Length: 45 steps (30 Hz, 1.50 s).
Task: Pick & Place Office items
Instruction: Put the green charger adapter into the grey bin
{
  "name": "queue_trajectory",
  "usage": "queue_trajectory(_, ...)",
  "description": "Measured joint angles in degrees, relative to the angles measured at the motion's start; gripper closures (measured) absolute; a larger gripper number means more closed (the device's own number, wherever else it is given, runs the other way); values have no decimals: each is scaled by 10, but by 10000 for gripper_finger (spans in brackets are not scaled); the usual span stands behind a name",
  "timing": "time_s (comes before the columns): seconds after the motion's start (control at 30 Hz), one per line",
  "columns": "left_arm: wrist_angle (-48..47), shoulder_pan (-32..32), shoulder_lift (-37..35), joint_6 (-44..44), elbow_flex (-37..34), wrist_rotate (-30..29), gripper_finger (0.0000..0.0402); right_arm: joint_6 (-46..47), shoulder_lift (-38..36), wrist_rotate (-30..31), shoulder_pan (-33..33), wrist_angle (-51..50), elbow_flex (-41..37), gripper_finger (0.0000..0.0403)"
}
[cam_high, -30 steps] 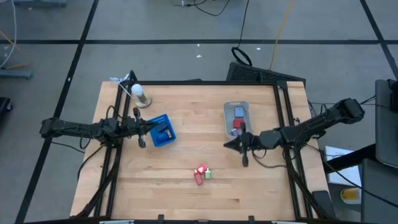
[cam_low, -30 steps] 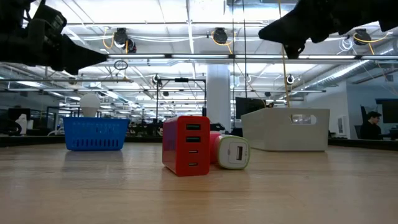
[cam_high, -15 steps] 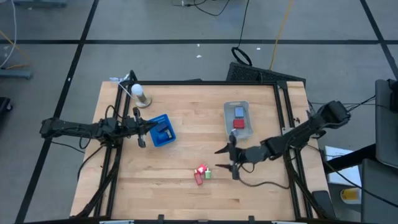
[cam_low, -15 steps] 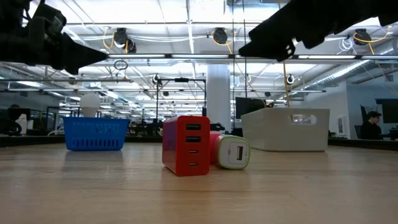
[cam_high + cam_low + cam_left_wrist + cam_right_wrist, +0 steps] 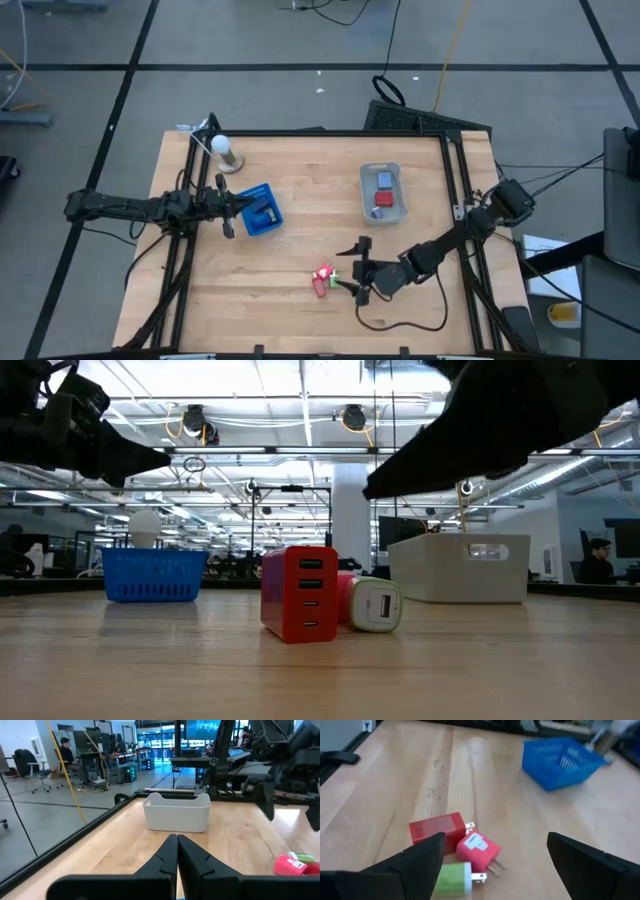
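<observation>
Since a second ago my right claw (image 5: 352, 268) has swung from beside the clear bin (image 5: 383, 192) down toward the near part of the table (image 5: 300, 220) — it now hangs with its fingers spread wide, just beside the cluster of chargers and not touching it. Three items lie together there: a red charger (image 5: 436, 831), a pink charger (image 5: 478, 848) touching it, and a green one (image 5: 454, 877) just beside both. Bin already holds a red piece and two bluish ones. Left claw (image 5: 176, 854) is pinched closed on nothing, waiting above the blue basket (image 5: 260, 209), which has a dark item in it. Step in hand, as I judge it: approach for the next pick. Next move calls for lowering and straddling one charger — probably the pink — without knocking its neighbours.
</observation>
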Motion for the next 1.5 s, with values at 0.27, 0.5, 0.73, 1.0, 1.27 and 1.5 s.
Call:
queue_trajectory(0.27,-10,0,0,-13,0,0,392,73,69,-26,16,15,12,61)
queue_trajectory(0.5,-3,0,0,-9,0,-1,392,49,109,17,29,-67,89,62)
queue_trajectory(0.73,-2,0,0,-19,0,5,392,85,130,27,24,-126,116,62)
queue_trajectory(1.0,-1,0,0,-24,0,5,392,100,129,19,24,-138,116,66)
queue_trajectory(1.27,-1,0,0,-25,0,5,392,100,129,17,24,-148,116,121)
queue_trajectory(1.5,-1,0,0,-26,0,5,392,104,129,-9,24,-151,116,177)
